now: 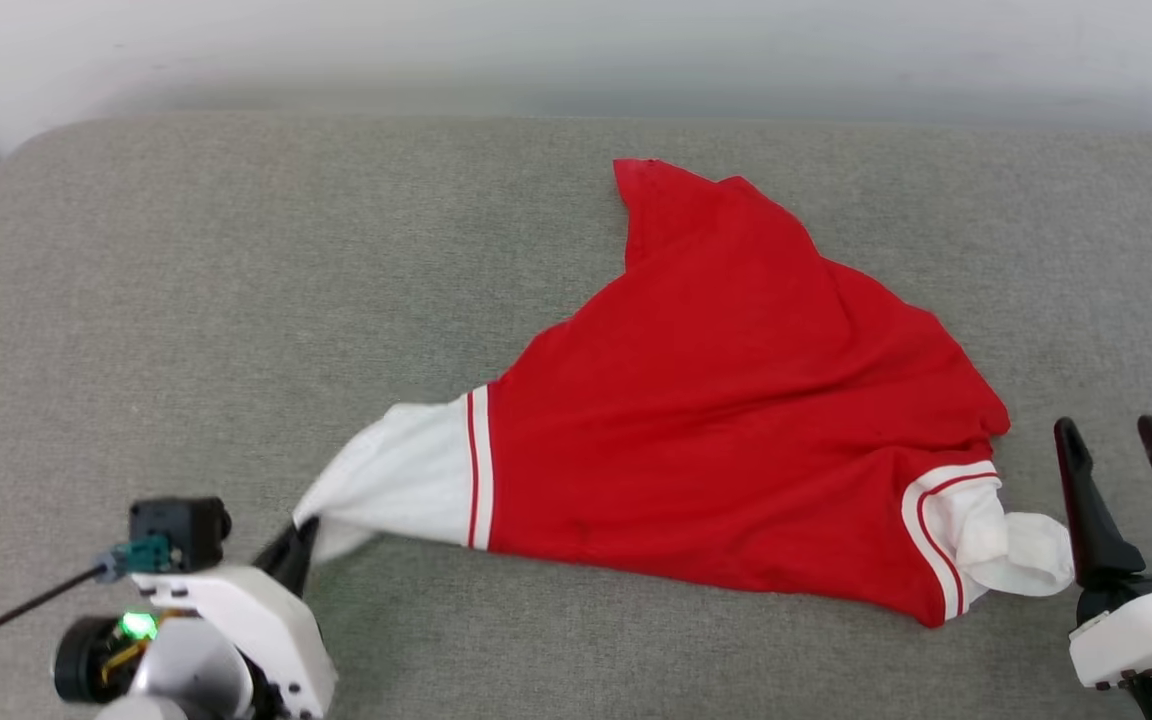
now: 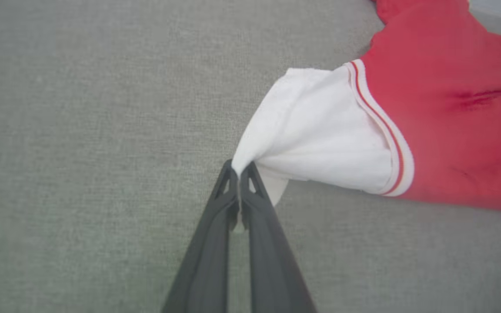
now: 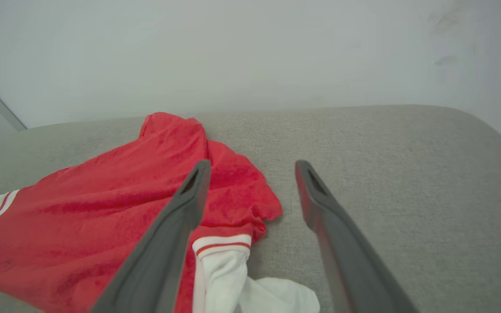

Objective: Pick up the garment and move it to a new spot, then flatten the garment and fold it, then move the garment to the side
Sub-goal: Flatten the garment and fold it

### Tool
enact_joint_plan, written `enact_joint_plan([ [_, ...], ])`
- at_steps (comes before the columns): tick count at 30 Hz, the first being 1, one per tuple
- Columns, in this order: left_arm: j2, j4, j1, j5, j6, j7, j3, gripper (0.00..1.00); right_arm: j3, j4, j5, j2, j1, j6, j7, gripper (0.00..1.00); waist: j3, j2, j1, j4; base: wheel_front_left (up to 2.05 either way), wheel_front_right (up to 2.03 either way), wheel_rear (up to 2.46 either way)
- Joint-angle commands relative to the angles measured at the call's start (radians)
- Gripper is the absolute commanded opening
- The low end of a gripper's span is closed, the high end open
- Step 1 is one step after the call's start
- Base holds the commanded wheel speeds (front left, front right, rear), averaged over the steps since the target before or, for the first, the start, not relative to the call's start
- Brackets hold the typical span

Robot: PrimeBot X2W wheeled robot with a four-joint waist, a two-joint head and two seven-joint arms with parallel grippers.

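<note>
**A:** ok so where's the garment [image 1: 726, 440] at right now?

**B:** It's lying rumpled on the grey cushion [image 1: 236, 300], a bit toward 3 o'clock from the middle. It's mostly red, and one red corner pokes out toward 12 o'clock, near the cushion's far edge.

**A:** and the left hand [image 1: 298, 535]?

**B:** That's down at about 8 o'clock of the shirt. Its fingers are pinched tight together on the very tip of the white sleeve [image 2: 320, 139] on that side. The sleeve is drawn out into a point toward the hand, and you can see the striped trim [image 1: 476, 470] where white meets red.

**A:** right hand [image 1: 1108, 428] doing anything?

**B:** nah, it's at 4 o'clock of the shirt with its fingers spread wide and nothing between them. The other white sleeve [image 1: 1021, 555] is bunched up just beside it. Honestly I can't tell whether a finger brushes the cloth or not. The rest of the shirt lies on the cushion.
</note>
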Motion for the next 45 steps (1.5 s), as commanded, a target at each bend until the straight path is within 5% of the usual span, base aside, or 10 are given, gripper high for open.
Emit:
enact_joint_plan([
  [1, 0.000, -0.002, 0.023, -0.009, 0.000, 0.011, -0.003, 0.00, 0.001, 0.006, 0.004, -0.005, 0.010, 0.000, 0.005, 1.00, -0.003, 0.0000, 0.0000, 0.006, 0.00, 0.00, 0.00],
  [4, -0.003, 0.003, 0.056, -0.011, -0.009, 0.052, -0.037, 0.05, 0.002, 0.025, 0.005, -0.004, 0.009, 0.000, 0.016, 1.00, -0.005, 0.0000, 0.0000, 0.014, 0.00, 0.00, 0.00],
  [5, -0.002, 0.002, 0.058, -0.003, -0.013, 0.054, -0.050, 0.84, 0.003, 0.030, 0.006, -0.004, 0.008, 0.000, 0.020, 1.00, -0.007, 0.0000, 0.0000, 0.016, 0.00, 0.00, 0.00],
  [6, -0.007, -0.001, 0.056, 0.005, -0.013, 0.044, -0.056, 1.00, 0.003, 0.033, 0.007, -0.004, 0.009, 0.000, 0.023, 1.00, -0.008, 0.0000, 0.0000, 0.019, 0.00, 0.00, 0.00],
  [14, -0.049, -0.031, -0.026, 0.105, -0.044, -0.258, -0.084, 1.00, 0.013, 0.040, 0.020, -0.031, 0.008, 0.000, 0.072, 1.00, -0.043, 0.0000, 0.0000, 0.044, 0.00, 0.00, 0.00],
  [20, -0.045, -0.024, -0.056, 0.201, -0.077, -0.485, -0.125, 1.00, 0.093, 0.026, 0.043, -0.162, -0.045, 0.000, 0.228, 1.00, -0.047, 0.0000, 0.0000, 0.070, 0.00, 0.00, 0.00],
  [30, -0.084, -0.014, -0.115, 0.244, -0.098, -0.548, -0.195, 1.00, 0.281, 0.086, 0.164, -0.371, -0.319, 0.000, 0.696, 1.00, 0.040, 0.0000, 0.0000, 0.175, 0.00, 0.00, 0.00],
  [34, -0.101, -0.009, -0.131, 0.240, -0.100, -0.553, -0.211, 1.00, 0.325, 0.163, 0.213, -0.384, -0.415, -0.001, 0.874, 1.00, 0.069, 0.0000, 0.0000, 0.217, 0.00, 0.00, 0.00],
  [45, -0.131, 0.011, -0.160, 0.230, -0.109, -0.563, -0.240, 1.00, 0.365, 0.420, 0.172, -0.381, -0.519, -0.001, 0.955, 1.00, 0.125, 0.0000, 0.0000, 0.316, 0.00, 0.00, 0.00],
])
